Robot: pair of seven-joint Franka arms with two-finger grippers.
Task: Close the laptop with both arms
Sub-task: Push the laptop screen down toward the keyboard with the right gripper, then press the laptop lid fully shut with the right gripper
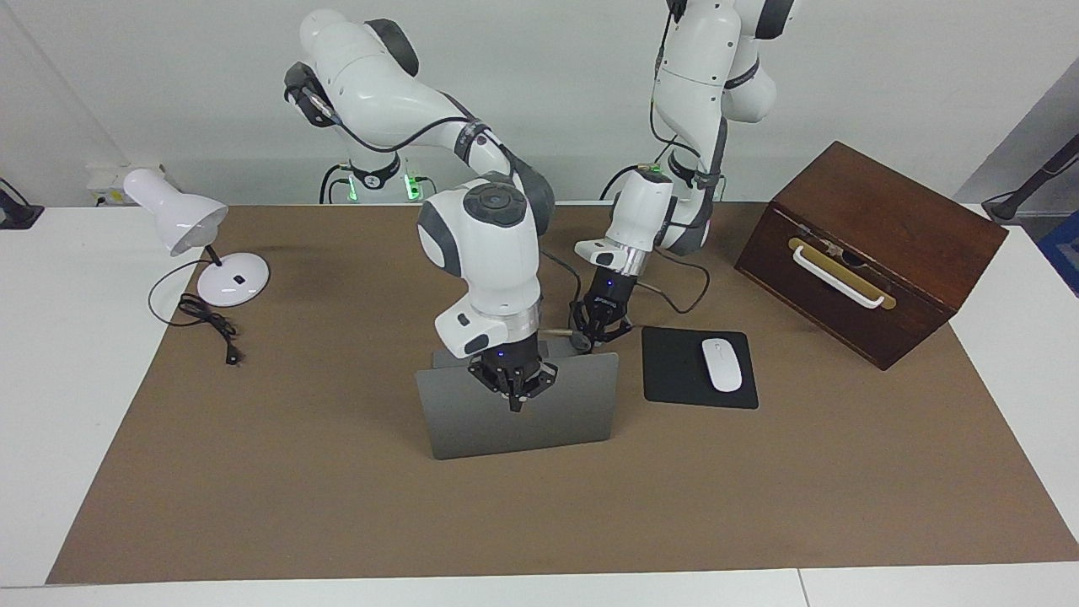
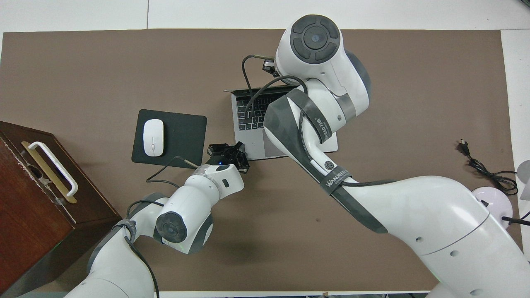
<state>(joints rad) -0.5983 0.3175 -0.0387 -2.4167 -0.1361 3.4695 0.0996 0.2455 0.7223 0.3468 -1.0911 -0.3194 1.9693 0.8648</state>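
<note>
The silver-grey laptop (image 1: 472, 417) stands open in the middle of the table, its lid's outer face turned away from the robots. Its black keys and base show in the overhead view (image 2: 248, 124). My right gripper (image 1: 516, 398) hangs over the lid's top edge against its outer face, fingers together and empty; its wrist hides it from overhead. My left gripper (image 1: 600, 330) is low at the base's corner nearest the robots, toward the left arm's end. It also shows in the overhead view (image 2: 227, 149), fingers together.
A black mouse pad (image 1: 674, 371) with a white mouse (image 1: 722, 364) lies beside the laptop toward the left arm's end. A dark wooden box (image 1: 868, 244) stands further that way. A white desk lamp (image 1: 181, 221) and its cord (image 1: 211, 324) are at the right arm's end.
</note>
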